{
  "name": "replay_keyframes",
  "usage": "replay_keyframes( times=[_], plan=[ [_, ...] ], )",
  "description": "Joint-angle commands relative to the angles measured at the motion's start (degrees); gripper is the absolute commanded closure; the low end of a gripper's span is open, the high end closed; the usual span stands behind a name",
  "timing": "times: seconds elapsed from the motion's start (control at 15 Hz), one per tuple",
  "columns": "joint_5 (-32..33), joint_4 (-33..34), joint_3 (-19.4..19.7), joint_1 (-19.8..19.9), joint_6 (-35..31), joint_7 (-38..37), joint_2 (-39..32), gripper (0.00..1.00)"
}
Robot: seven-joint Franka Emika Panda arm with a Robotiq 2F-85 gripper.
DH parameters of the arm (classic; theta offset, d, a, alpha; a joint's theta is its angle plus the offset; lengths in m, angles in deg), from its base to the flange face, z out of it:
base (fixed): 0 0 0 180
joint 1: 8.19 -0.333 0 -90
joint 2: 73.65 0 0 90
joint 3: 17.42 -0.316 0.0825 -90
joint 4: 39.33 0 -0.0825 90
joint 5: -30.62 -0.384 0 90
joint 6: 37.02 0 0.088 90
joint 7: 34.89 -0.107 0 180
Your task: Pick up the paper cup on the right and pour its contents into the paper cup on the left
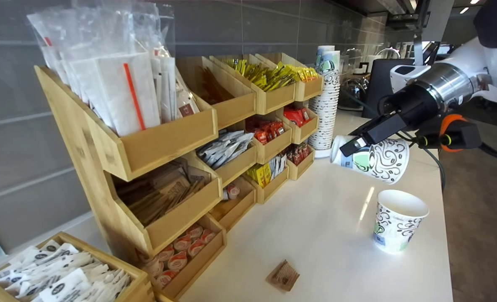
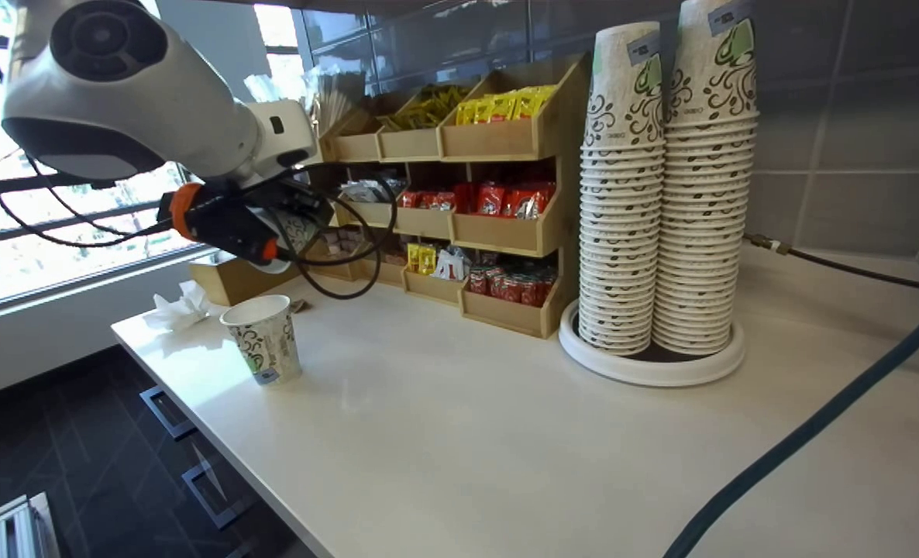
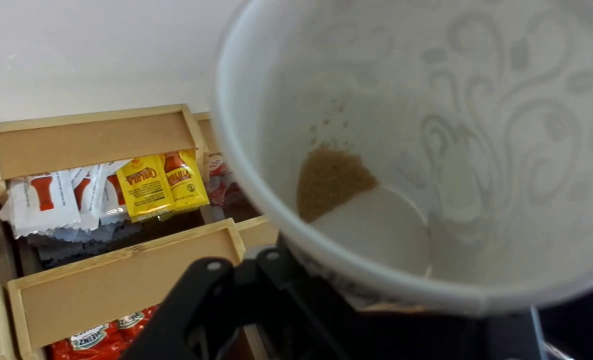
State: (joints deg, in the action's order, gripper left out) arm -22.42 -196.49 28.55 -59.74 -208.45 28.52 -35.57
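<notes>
My gripper (image 1: 354,146) is shut on the paper cup on the right (image 1: 386,161), a white cup with dark swirls and a green leaf. It lies tipped nearly on its side in the air, mouth angled slightly down. In the wrist view, brown granules (image 3: 332,182) lie inside where wall and base meet, with a few specks along the wall. The paper cup on the left (image 1: 400,224) stands upright on the counter, below the raised cup's mouth. In an exterior view the gripper and cables largely hide the held cup, while the standing cup (image 2: 264,341) shows fully.
A wooden rack (image 1: 177,138) of condiment packets lines the wall. Tall cup stacks (image 2: 622,209) stand on a round white tray (image 2: 661,373). A brown packet (image 1: 283,276) and a crumpled napkin (image 2: 180,308) lie on the counter. Black cables (image 2: 351,291) loop from the arm.
</notes>
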Motion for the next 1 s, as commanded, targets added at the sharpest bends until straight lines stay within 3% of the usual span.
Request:
replay_keyframes(
  times=[0.0,0.93],
  plan=[
    [-4.8,0.0,1.9,-1.4,2.7,7.2,2.9,0.58],
    [-19.4,-0.1,0.9,0.1,3.6,21.5,2.5,0.58]
  ],
)
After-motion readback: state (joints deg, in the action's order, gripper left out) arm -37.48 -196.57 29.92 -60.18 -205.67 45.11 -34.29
